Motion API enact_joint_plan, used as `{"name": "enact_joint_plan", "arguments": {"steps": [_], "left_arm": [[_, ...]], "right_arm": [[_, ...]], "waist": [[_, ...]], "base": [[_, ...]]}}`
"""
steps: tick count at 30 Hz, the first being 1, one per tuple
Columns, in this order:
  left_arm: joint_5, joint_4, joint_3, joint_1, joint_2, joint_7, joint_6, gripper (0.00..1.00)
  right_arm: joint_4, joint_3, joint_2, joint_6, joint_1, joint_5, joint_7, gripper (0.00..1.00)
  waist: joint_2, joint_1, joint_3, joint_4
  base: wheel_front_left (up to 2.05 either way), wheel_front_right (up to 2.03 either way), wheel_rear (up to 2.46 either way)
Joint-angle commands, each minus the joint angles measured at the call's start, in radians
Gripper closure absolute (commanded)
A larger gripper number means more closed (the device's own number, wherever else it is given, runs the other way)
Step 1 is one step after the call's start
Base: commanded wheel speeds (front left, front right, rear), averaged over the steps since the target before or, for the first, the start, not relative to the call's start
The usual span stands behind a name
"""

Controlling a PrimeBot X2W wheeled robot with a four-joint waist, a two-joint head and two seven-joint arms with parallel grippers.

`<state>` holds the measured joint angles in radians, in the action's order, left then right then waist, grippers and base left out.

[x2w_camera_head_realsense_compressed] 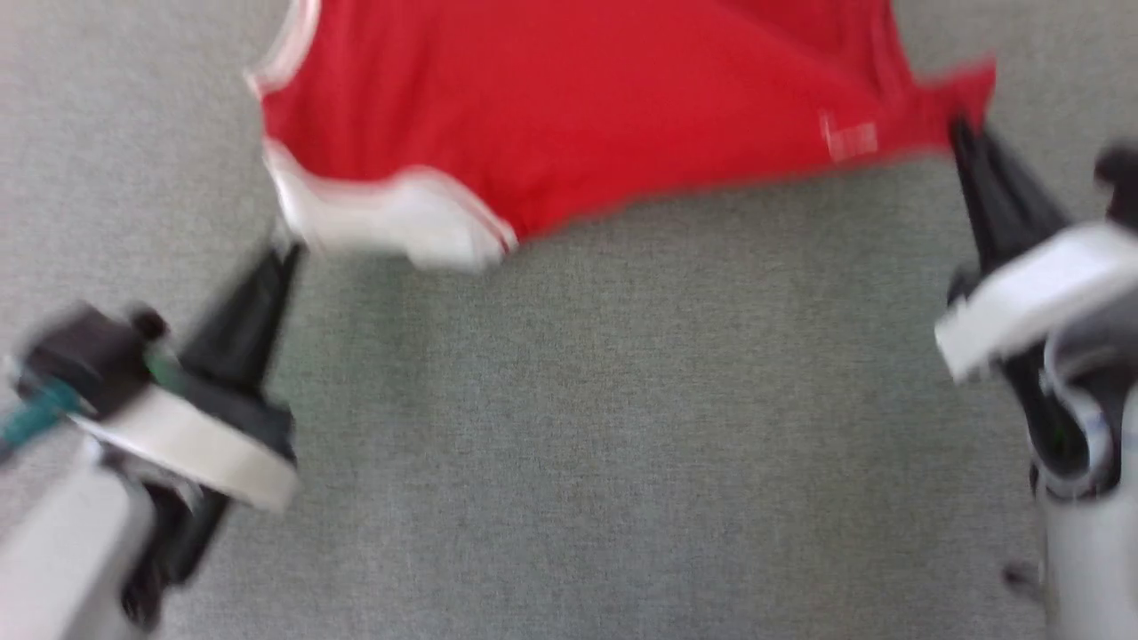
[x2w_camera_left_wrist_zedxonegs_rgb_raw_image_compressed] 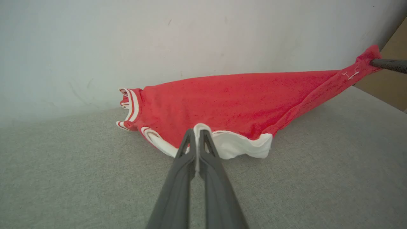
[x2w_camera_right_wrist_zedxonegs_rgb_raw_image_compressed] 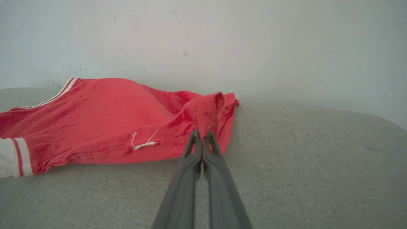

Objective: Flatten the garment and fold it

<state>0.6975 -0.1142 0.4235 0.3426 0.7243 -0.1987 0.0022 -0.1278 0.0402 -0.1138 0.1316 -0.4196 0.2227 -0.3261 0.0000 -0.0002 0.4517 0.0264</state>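
The garment [x2w_camera_head_realsense_compressed: 569, 116], a red jersey with white sleeves and striped trim, is stretched over the grey surface across the top of the blurred head view. My left gripper [x2w_camera_head_realsense_compressed: 286, 253] is shut on the white sleeve, which the left wrist view shows pinched between my tips [x2w_camera_left_wrist_zedxonegs_rgb_raw_image_compressed: 197, 133]. At the other end my right gripper [x2w_camera_head_realsense_compressed: 960, 133] is shut on the red hem corner, bunched at my fingertips [x2w_camera_right_wrist_zedxonegs_rgb_raw_image_compressed: 202, 133]. The garment [x2w_camera_left_wrist_zedxonegs_rgb_raw_image_compressed: 222, 101] hangs taut between both grips. No lettering shows on this side. A small white tag [x2w_camera_right_wrist_zedxonegs_rgb_raw_image_compressed: 143, 143] lies near the hem.
A grey fabric surface [x2w_camera_head_realsense_compressed: 605, 427] spreads below the garment toward me. A pale wall [x2w_camera_left_wrist_zedxonegs_rgb_raw_image_compressed: 190, 38] stands right behind the surface. A tan panel [x2w_camera_left_wrist_zedxonegs_rgb_raw_image_compressed: 392, 86] sits at the far right of the left wrist view.
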Motion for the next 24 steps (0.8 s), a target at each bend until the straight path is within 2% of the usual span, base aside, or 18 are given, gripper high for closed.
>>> {"name": "enact_joint_plan", "arguments": {"steps": [1, 7, 11, 20, 24], "left_arm": [[0.006, -0.003, 0.01, -0.031, 0.003, 0.008, 0.01, 1.0], [0.051, 0.006, 0.07, -0.186, 0.015, 0.092, 0.039, 1.0], [0.12, -0.001, 0.089, -0.284, 0.033, 0.154, 0.044, 1.0], [0.262, -0.032, 0.155, -0.474, 0.062, 0.307, 0.068, 1.0], [0.313, -0.056, 0.176, -0.534, 0.067, 0.356, 0.084, 1.0]], "right_arm": [[-0.005, 0.013, 0.002, -0.001, 0.04, 0.008, -0.007, 1.0], [0.0, 0.083, -0.006, -0.001, 0.245, 0.027, -0.056, 1.0], [0.005, 0.108, -0.01, -0.001, 0.357, 0.047, -0.105, 1.0], [-0.012, 0.096, -0.024, -0.001, 0.584, 0.145, -0.256, 1.0], [-0.037, 0.069, -0.067, -0.001, 0.671, 0.185, -0.353, 1.0]], "waist": [[0.0, 0.0002, -0.053, -0.005], [0.0, 0.0002, -0.13, -0.011], [0.0, 0.0002, -0.174, -0.017], [0.0, 0.0002, -0.272, -0.013], [0.0, 0.0002, -0.313, -0.01]], "base": [[0.0, 0.0, 0.0], [0.0, 0.0, 0.0], [0.0, 0.0, 0.0], [0.0, 0.0, 0.0], [0.0, 0.0, 0.0]]}}
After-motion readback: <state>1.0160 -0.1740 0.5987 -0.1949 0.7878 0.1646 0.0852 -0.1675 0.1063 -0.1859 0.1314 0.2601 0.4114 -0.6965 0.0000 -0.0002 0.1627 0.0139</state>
